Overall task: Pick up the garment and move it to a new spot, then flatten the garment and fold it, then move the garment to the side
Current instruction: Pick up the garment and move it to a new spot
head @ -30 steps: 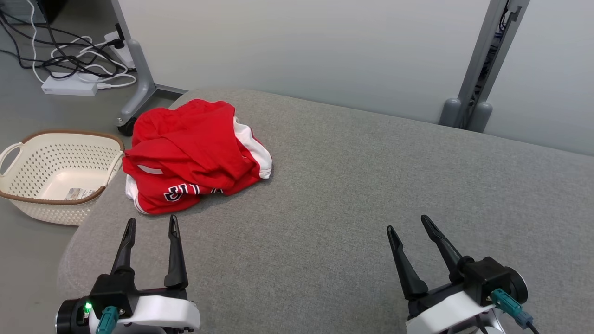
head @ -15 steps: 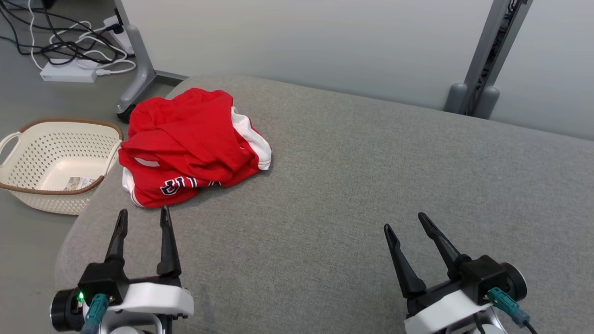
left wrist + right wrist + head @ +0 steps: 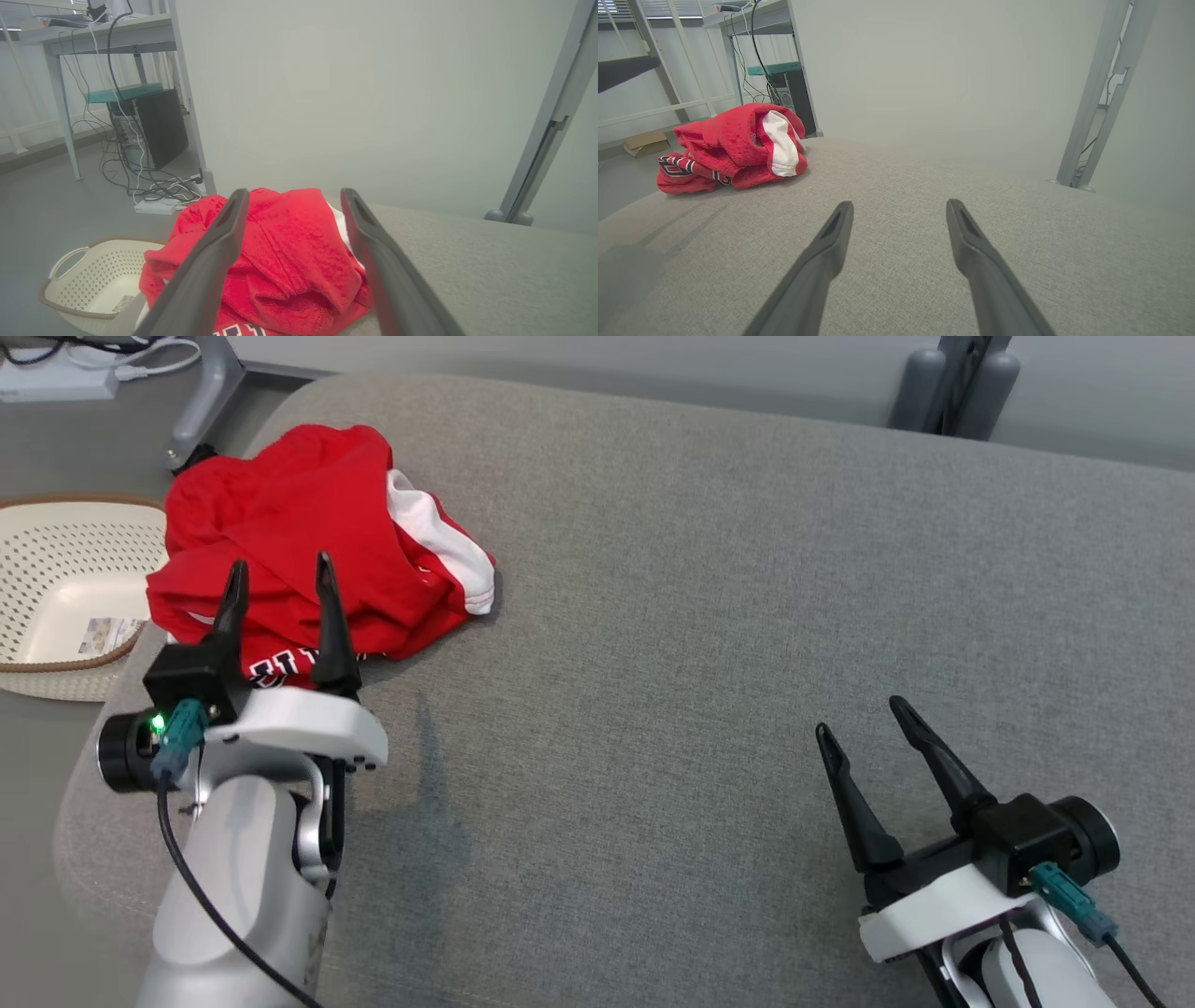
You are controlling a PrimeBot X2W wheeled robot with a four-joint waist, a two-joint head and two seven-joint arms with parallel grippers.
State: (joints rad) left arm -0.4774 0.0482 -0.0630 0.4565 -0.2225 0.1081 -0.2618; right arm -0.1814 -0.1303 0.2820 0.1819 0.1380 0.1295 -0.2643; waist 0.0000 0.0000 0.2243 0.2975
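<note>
Two fingers of my left gripper (image 3: 280,562) stand wide apart and hold nothing; they point toward twelve o'clock over the near edge of the red garment (image 3: 308,523), and I cannot tell if they touch it; the garment lies crumpled at about ten o'clock on the grey padded surface (image 3: 700,616), close to its rounded corner; a white basket (image 3: 47,663) sits on the floor at nine o'clock from it. I judge that the step in hand is the first pick; to do it well I should go down around a thick fold, one finger on each side, and close on several layers, not only the top one; I should not push toward nine o'clock, because the cloth could slide off the edge. My left forearm comes up from seven o'clock with the wrist almost level. My right gripper (image 3: 859,715) waits at four o'clock, also fully spread and empty, well apart from the garment, its fingers leaning toward eleven o'clock.
</note>
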